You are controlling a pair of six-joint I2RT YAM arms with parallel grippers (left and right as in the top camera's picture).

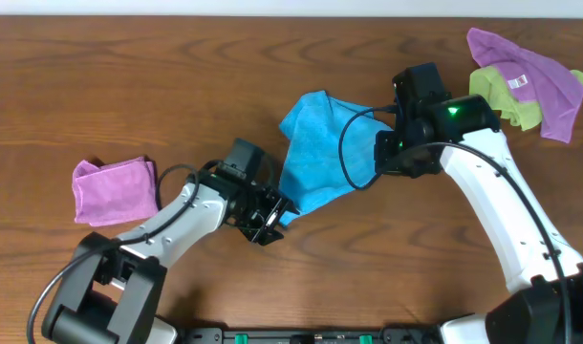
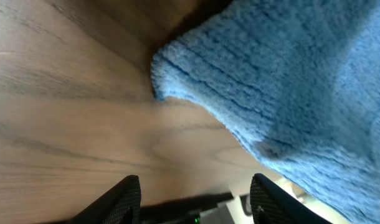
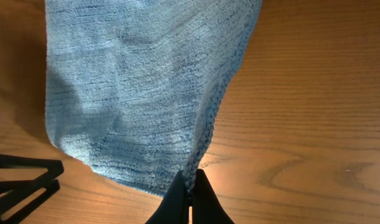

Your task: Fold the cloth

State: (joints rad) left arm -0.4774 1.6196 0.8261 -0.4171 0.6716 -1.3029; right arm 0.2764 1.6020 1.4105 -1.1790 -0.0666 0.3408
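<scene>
The sky-blue cloth (image 1: 315, 153) lies partly lifted and bunched at the middle of the table. My right gripper (image 1: 387, 145) is shut on its right edge; in the right wrist view the fingers (image 3: 190, 186) pinch the hem and the cloth (image 3: 134, 81) hangs away from them. My left gripper (image 1: 272, 218) is at the cloth's lower front corner. In the left wrist view its fingers (image 2: 196, 193) are open and empty, with the cloth (image 2: 283, 81) above and to the right, its corner resting on the wood.
A folded purple cloth (image 1: 115, 189) lies at the left. A purple cloth (image 1: 530, 67) and a yellow-green cloth (image 1: 502, 96) are piled at the far right corner. The left gripper shows in the right wrist view (image 3: 22, 180).
</scene>
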